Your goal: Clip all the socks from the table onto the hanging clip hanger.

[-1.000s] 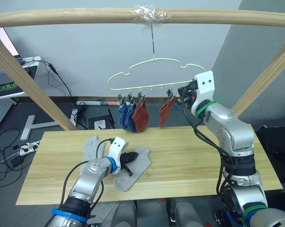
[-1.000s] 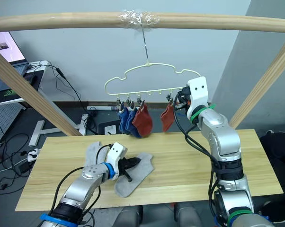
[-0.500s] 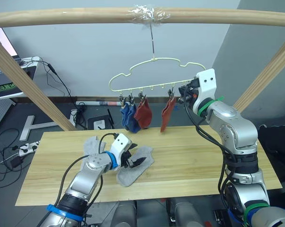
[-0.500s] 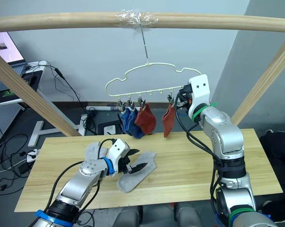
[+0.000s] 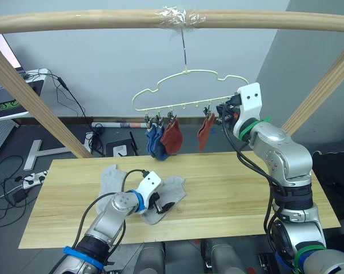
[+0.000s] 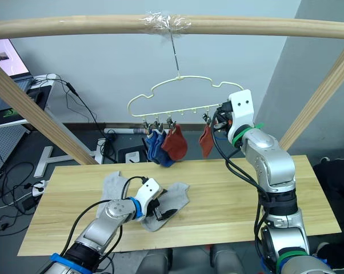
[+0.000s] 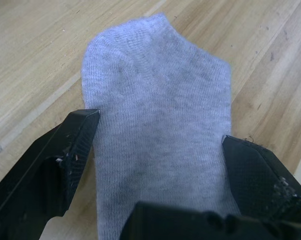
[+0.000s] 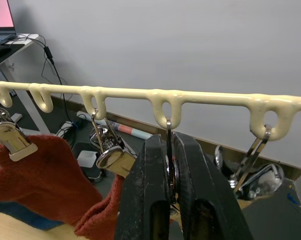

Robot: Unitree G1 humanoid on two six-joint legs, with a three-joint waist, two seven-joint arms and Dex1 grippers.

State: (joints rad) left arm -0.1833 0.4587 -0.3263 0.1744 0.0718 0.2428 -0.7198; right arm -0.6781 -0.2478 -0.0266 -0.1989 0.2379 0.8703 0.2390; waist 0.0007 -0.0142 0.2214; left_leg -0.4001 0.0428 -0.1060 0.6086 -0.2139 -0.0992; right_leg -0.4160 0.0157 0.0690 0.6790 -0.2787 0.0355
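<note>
Since half a sec ago my left gripper [image 5: 163,201] has dropped back onto the table [image 5: 229,188], lower centre of frame, and now sits wide open astride the nearer grey sock [image 7: 155,100]; wrist cam shows one black finger [image 7: 65,155] on each side of the knit, not pinching yet. Means the pick isn't made, I judge a close-and-lift comes next. 2nd grey sock [image 5: 109,178] lies flat just left of it, partly under it, so I could drag both.

R gripper [image 5: 220,113] sits upper right of centre, jaws squeezed narrow on one metal clip [image 8: 169,165] of the clip hanger [image 5: 186,85], prob. pressing it open for the grey sock. The rust red sock [image 5: 206,132] beside it has swung a bit toward that gripper vs a sec ago, hanger rocking slightly.

Hung so far: two blue socks [image 5: 154,141] and another rust red one [image 5: 172,137] bunched left of centre on the rail; 4 up, 2 grey left on the table.

Around: wooden frame pole [image 5: 103,20] across the top w/ hanger hook taped on, slanted poles each side, cables on the floor [image 5: 6,177] far left. Hanging socks crowd the rail, and the hanger swings freely, so getting the grey one up to the held clip looks fiddly
</note>
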